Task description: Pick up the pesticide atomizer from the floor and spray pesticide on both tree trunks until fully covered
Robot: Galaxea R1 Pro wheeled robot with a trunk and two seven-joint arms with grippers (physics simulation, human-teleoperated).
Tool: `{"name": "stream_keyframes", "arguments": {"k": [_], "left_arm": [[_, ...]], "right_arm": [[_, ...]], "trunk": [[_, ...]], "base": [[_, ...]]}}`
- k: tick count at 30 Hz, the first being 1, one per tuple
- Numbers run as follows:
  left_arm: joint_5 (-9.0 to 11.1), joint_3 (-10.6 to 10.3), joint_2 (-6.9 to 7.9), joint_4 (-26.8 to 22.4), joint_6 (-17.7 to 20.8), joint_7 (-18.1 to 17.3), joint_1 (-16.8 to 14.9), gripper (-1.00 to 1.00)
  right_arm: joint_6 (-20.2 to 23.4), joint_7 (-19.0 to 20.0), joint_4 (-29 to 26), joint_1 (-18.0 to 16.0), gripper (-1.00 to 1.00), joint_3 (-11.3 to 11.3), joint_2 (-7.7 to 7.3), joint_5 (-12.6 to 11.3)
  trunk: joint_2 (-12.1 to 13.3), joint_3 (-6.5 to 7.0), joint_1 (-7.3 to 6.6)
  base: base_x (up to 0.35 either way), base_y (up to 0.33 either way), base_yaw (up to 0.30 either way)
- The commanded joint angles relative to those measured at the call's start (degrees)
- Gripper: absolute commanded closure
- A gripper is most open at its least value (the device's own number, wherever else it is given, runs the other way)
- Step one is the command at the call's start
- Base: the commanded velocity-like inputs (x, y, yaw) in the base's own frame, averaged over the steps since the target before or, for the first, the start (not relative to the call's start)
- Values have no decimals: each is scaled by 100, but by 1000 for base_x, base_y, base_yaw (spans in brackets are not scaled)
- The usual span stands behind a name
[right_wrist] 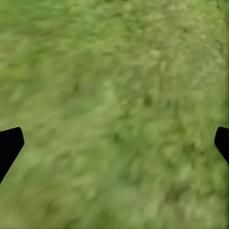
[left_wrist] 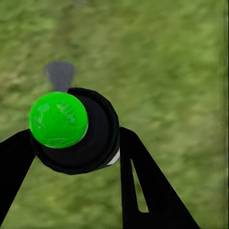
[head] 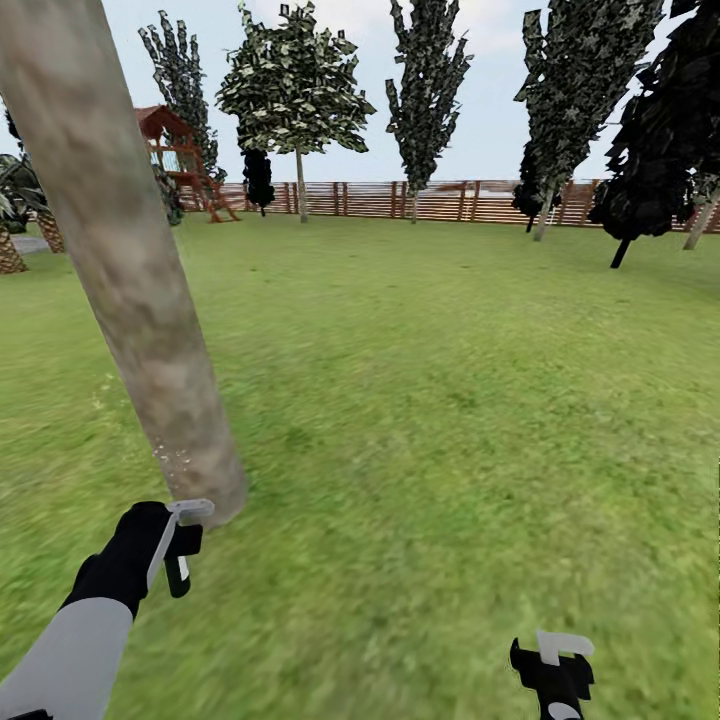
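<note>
At the lower left of the head view, the left gripper (head: 180, 545) is clamped on the sprayer (left_wrist: 76, 129), its fingers (left_wrist: 143, 186) pressed against both sides of the black, green-capped body. The right gripper (head: 555, 665), bottom right, is spread wide and holds nothing. Just above the left gripper stands the tree trunk (head: 130, 270), leaning. Lawn (head: 450, 380) runs back to the fence (head: 440, 200).

Left arm reaches from the lower left, its left gripper (head: 180, 545) clamped (fingers close together); the right gripper (head: 556, 668) at bottom right is spread wide.
</note>
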Motion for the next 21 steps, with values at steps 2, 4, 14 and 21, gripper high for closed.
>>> {"name": "stream_keyframes", "arguments": {"k": [2, 4, 14, 21], "left_arm": [[-2, 0, 2, 0, 0, 0, 0, 100], [-2, 0, 3, 0, 0, 0, 0, 100], [-10, 126, 45, 0, -9, 0, 0, 100], [-11, 175, 38, 7, -18, 8, 0, 100]], "right_arm": [[0, 0, 0, 0, -100, 0, 0, 0], [0, 0, 0, 0, -100, 0, 0, 0], [0, 0, 0, 0, -100, 0, 6, 0], [0, 0, 0, 0, -100, 0, 9, 0]], "trunk": [[0, 0, 0], [0, 0, 0], [0, 0, 0], [0, 0, 0]], "base": [[169, -256, 3], [177, -248, 60], [192, -238, 245], [222, -210, 276]]}}
